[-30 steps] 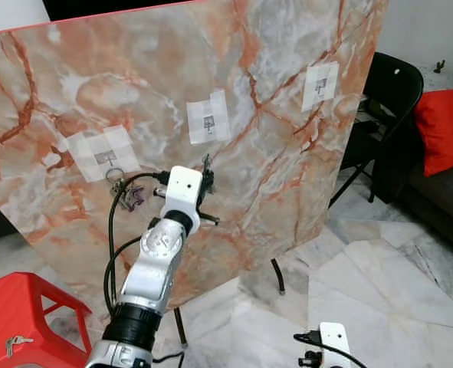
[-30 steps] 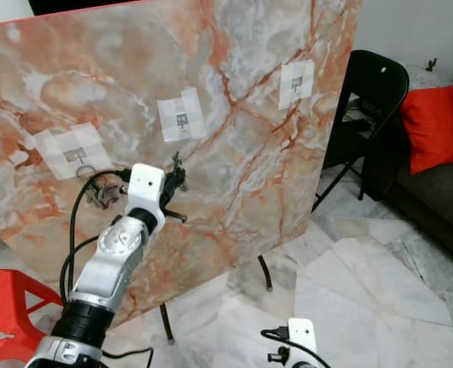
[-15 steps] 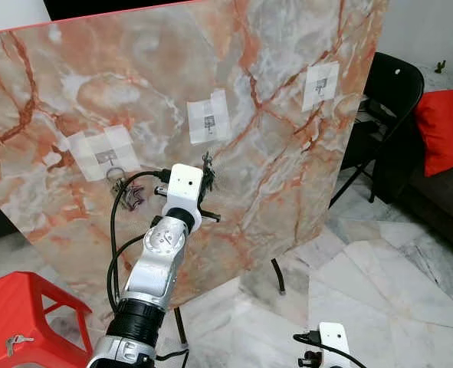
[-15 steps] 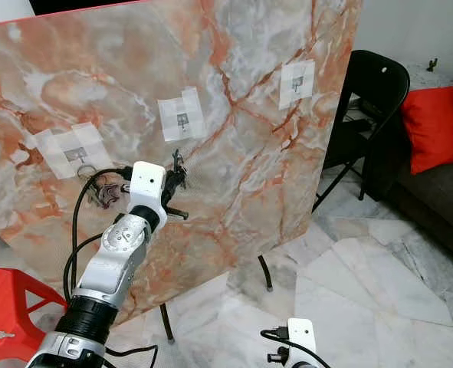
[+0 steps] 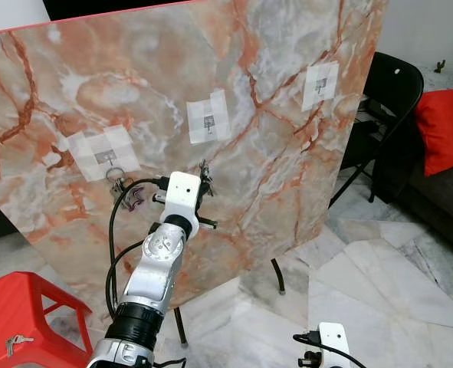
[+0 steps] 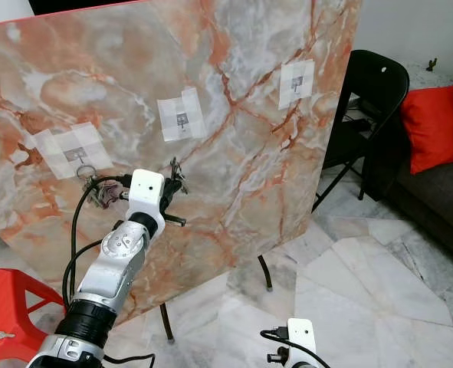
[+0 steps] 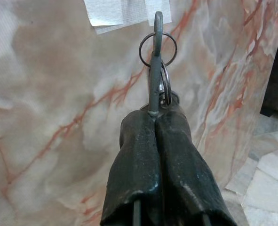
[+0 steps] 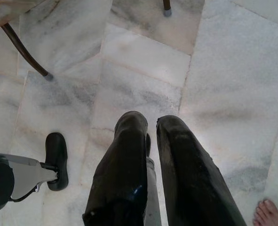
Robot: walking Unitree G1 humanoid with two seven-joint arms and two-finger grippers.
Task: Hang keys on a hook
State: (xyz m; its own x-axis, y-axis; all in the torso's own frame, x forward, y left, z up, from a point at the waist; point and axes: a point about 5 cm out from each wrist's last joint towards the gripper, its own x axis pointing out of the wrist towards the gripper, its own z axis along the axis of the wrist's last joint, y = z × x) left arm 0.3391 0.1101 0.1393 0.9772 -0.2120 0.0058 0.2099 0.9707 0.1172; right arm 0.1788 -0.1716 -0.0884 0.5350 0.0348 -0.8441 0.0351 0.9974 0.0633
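Observation:
A slanted marble board [image 5: 272,153] carries three small hooks on white taped patches: left hook [image 5: 105,159], middle hook [image 5: 208,121], right hook [image 5: 320,83]. One bunch of keys [image 5: 126,193] hangs from the left hook. My left gripper [image 5: 204,176] is raised against the board, below the middle hook, and is shut on a second key ring [image 7: 156,56]. The ring and one key stick out past the fingertips [image 7: 171,122], just under a taped patch. My right gripper [image 8: 150,134] hangs low over the floor with a narrow gap between its fingers and nothing in it.
A red stool [image 5: 19,303] with a small key [image 5: 15,343] on it stands at the lower left. A black folding chair [image 5: 387,100] and a red cushion [image 5: 444,126] are to the right. The board's leg [image 5: 277,277] rests on marble floor. A person's bare toes [image 8: 268,212] are near my right gripper.
My left gripper, still shut on the keys, has dipped slightly down and to the left along the board. The right arm has not moved.

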